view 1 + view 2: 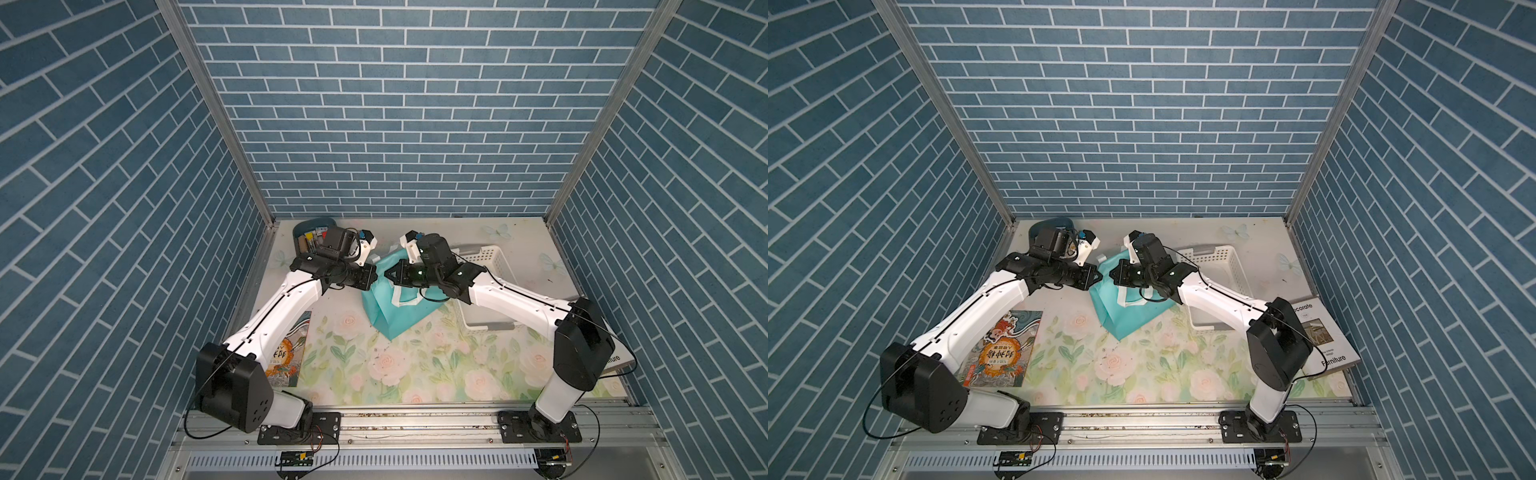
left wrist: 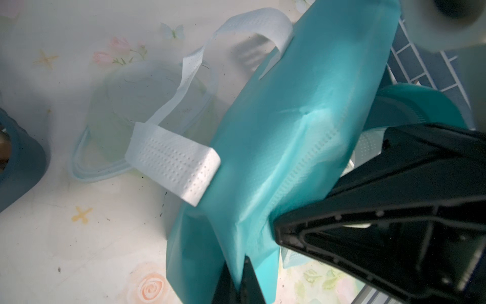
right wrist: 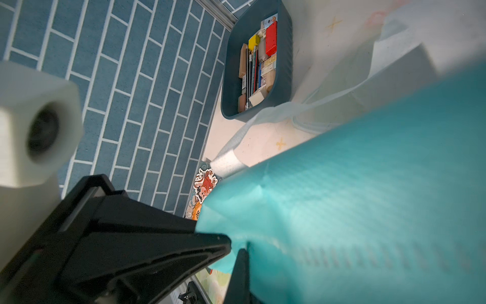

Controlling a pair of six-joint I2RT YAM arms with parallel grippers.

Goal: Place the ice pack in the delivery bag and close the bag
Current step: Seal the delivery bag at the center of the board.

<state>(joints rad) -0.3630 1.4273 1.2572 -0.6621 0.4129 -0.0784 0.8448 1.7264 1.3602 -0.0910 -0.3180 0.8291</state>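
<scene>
Mid-table, left claw [image 2: 238, 267] and right claw [image 3: 238, 247] clamp delivery bag [image 1: 388, 309]; bin [image 3: 229, 65] seemingly holds boxes [image 3: 271, 39].

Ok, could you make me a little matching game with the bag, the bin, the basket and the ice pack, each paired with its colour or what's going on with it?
Things:
1. bag
2. bin
3. basket
4. ice pack

Descriptions:
A. white, full of holes, by the right arm
B. pale, see-through, lying flat beside the bag
C. teal, pinched by the left gripper and the right gripper
D. dark blue, in the far left corner

Pairs: 1-C, 2-D, 3-A, 4-B
</scene>
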